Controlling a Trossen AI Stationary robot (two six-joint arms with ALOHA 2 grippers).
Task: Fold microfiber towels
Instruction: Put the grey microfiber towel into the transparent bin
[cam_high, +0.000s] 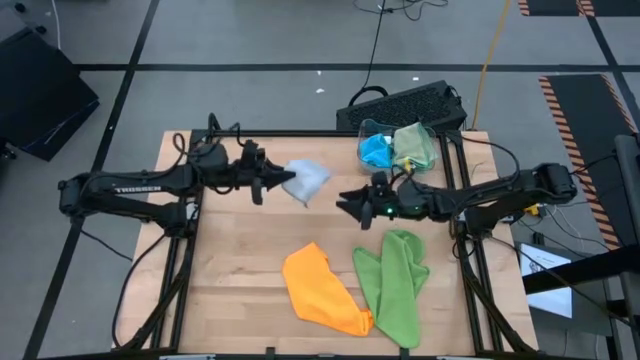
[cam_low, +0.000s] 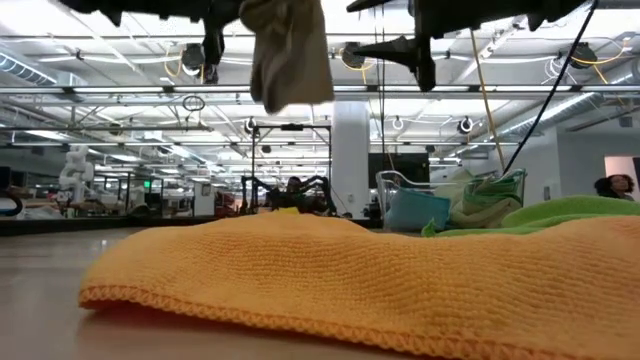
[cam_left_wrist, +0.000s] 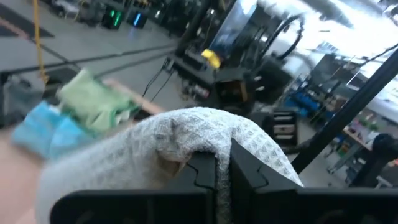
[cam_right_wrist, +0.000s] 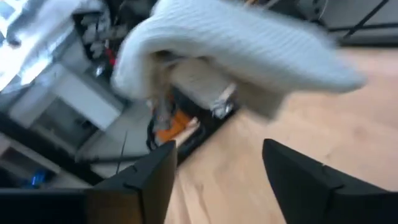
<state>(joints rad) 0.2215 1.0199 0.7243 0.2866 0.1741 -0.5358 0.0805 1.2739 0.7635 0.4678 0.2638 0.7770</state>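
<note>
Above the counter (cam_high: 240, 270), the left end effector (cam_high: 283, 181) pinches a limp grey towel (cam_high: 308, 180) (soft, floppy), right end effector (cam_high: 345, 199) spread — best grabbed by a free corner.

My pale wooden table top (cam_high: 250, 300) sits in a black metal frame (cam_high: 176, 262) on a grey floor marked with dark lines (cam_high: 250, 66). At its far right corner stands a clear plastic bin (cam_high: 372, 128), and just behind that lies a black case (cam_high: 400, 103). A yellow cable (cam_high: 490, 45) runs across the floor beyond.
</note>
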